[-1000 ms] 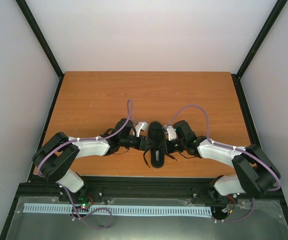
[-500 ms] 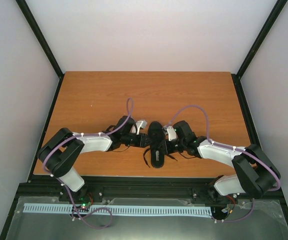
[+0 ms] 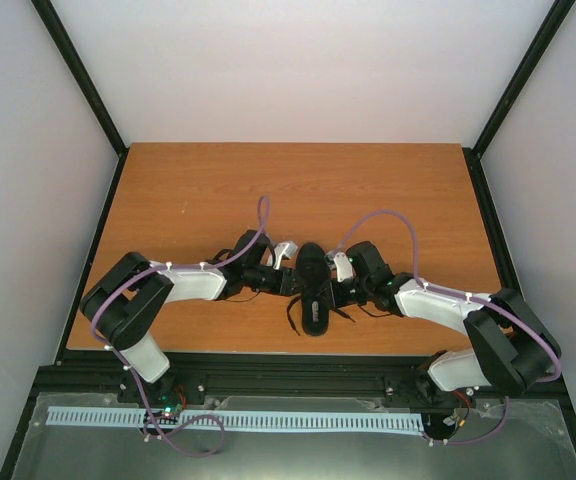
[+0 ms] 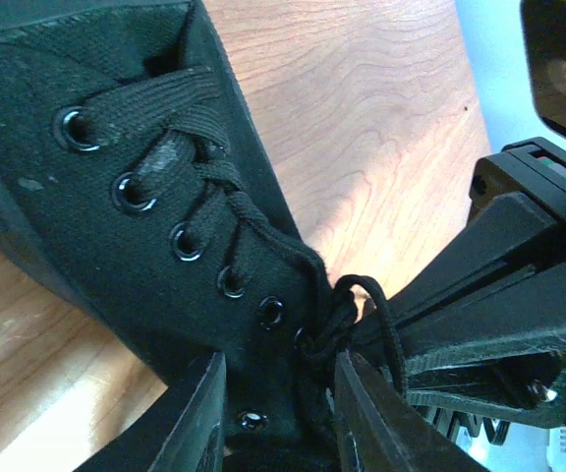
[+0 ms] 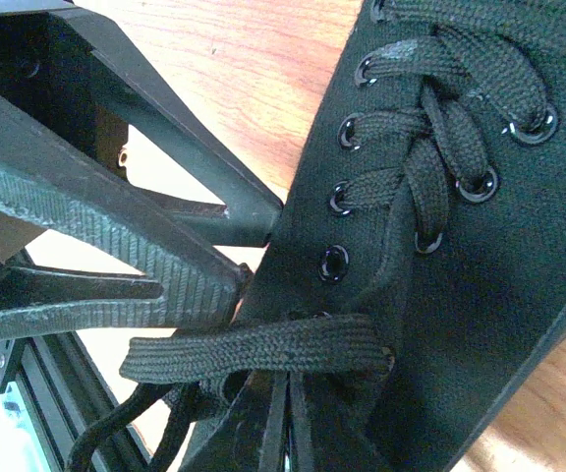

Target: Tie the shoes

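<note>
Limp laces [image 4: 226, 192] on the light, soft shoe [image 4: 96, 226]: taking them by the knot [image 4: 334, 326].
I am straddling it with my left gripper [image 4: 281, 372] spread; my right gripper [image 5: 285, 398] is pressed together.

The top external camera looks steeply down from above and behind the arm bases, taking in the whole worktop [image 3: 218, 190] out to its far edge. The left wrist camera sits very near the shoe [image 4: 116, 197], looking past the left arm's fingers [image 4: 190, 423] from the shoe's left. The right wrist camera, equally near, faces it from the right, over the right arm's fingers [image 5: 254, 438]. Each wrist view catches the opposite arm's fingers, and all three views share the shoe.
</note>
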### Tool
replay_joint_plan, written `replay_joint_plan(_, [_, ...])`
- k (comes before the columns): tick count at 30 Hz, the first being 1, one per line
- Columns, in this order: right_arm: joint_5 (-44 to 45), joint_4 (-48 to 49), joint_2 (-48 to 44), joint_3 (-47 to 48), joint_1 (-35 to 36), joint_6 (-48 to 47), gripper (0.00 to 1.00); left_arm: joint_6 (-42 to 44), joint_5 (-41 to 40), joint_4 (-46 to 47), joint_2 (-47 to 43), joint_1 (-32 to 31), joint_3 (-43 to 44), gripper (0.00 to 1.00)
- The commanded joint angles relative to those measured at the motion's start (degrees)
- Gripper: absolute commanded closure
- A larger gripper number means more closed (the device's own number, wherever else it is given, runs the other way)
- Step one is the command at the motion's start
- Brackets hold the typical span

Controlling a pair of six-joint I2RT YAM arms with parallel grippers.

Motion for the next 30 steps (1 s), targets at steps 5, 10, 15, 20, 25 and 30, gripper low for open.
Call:
replay_joint_plan(5, [0.87, 0.42, -0.11, -0.39, 0.44, -0.69, 0.97, 1.12, 4.48, 4.28, 0.58, 0.06, 1.62, 0.66])
replay_joint_plan(10, [0.93, 0.55, 0.04, -0.34, 0.44, -0.6, 0.97, 1.47, 5.33, 4.27, 1.02, -0.02, 2.15, 0.66])
replay_joint_plan(15, [0.78, 0.59, 0.25, -0.31, 0.44, -0.65, 0.97, 1.51, 6.22, 4.41, 2.35, -0.45, 3.11, 0.66])
replay_joint_plan(20, [0.43, 0.65, 0.6, -0.28, 0.44, -0.65, 0.97, 1.45, 6.33, 4.98, 2.79, -0.94, 3.73, 0.66])
replay_joint_plan(25, [0.44, 0.55, 0.49, -0.21, 0.44, -0.74, 0.97, 1.18, 6.42, 5.39, 3.95, -1.49, 4.3, 0.66])
replay_joint_plan(30, [0.5, 0.53, 0.45, -0.18, 0.45, -0.75, 0.97, 0.79, 6.54, 5.82, 4.83, -2.17, 4.66, 0.68])
